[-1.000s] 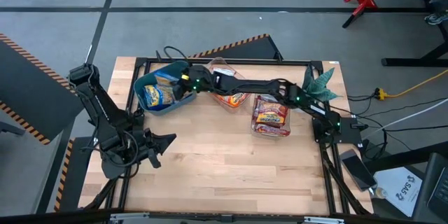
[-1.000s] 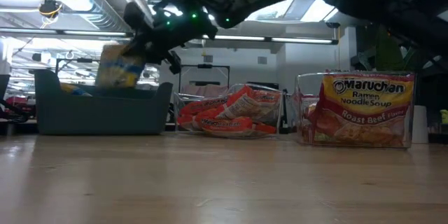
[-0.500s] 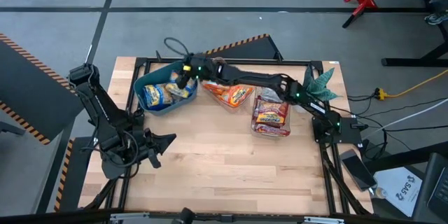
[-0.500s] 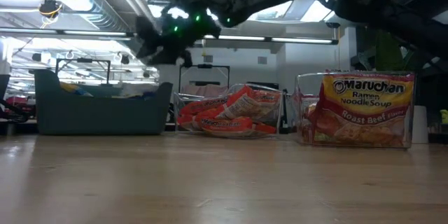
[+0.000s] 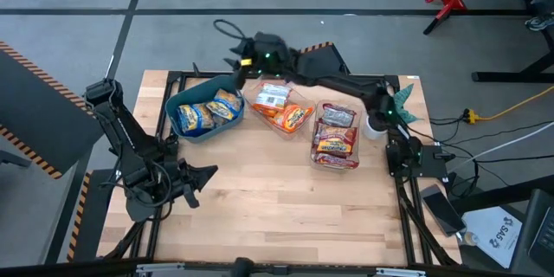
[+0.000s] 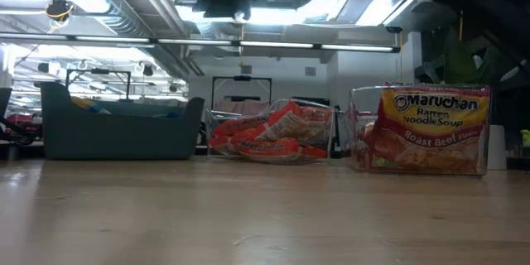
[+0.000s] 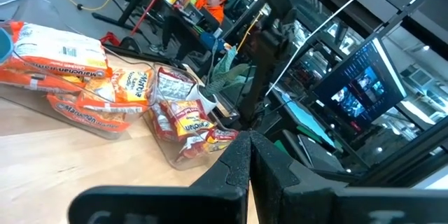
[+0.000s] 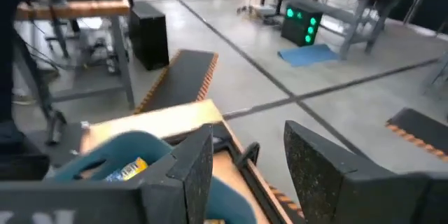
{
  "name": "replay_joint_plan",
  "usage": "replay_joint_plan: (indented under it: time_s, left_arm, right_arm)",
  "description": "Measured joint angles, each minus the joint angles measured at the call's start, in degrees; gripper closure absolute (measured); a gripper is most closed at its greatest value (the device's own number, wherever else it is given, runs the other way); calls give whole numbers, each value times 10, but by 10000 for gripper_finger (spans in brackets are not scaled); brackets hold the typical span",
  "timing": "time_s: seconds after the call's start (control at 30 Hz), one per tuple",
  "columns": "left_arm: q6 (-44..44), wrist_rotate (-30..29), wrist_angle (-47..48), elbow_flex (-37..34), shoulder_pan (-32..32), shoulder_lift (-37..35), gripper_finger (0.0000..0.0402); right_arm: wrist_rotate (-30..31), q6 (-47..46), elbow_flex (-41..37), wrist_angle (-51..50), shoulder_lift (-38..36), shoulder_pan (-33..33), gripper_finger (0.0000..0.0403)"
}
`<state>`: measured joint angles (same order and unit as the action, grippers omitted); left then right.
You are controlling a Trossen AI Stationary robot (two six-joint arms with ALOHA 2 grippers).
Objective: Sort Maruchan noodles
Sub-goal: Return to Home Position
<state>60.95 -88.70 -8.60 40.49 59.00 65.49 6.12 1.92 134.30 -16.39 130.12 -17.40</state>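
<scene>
Nearest the front of the counter (image 5: 260, 199), forward of the teal bin (image 6: 116, 137), the left tool (image 7: 250, 140) rests with its fingers pressed together on nothing. In the bin itself lie the blue-and-yellow packets (image 5: 208, 111). Just behind the bin, past the counter's back edge and well above it, the right tool (image 8: 248, 155) hovers with its fingers apart and nothing between them, so that arm looks free to go home. Right of the bin stands a clear tub (image 6: 217, 120) piled with orange packets (image 5: 286, 117), one of them showing a white back. Farther right of the bin a second clear tub (image 6: 361, 103) holds the red-and-silver packets (image 5: 336, 138). Every packet in view sits in one of these three holders, so the sorting looks finished or close to it. Should one need moving, it would likely be very light, its film crinkly and slick, the noodle block inside stiff but brittle. I would pinch it across the block's narrow width or by a crimped end seam, squeezing gently enough not to crack the block.
</scene>
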Motion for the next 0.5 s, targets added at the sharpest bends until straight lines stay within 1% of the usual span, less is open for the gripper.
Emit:
replay_joint_plan:
  time_s: [0.13, 0.23, 0.33, 0.5]
  left_arm:
    - [4, -9, -1, 0, 0, 0, 401]
    - [4, 6, -11, 0, -3, 0, 401]
    - [4, 28, -24, 0, -4, 0, 401]
    - [1, 96, -26, 0, -4, 0, 401]
  right_arm:
    - [-47, 1, -1, -36, -53, -3, 242]
    - [-83, 0, 0, -61, -97, -2, 242]
    - [-95, -1, 0, -87, -135, -3, 242]
    - [-90, 13, 0, -153, -207, -2, 242]
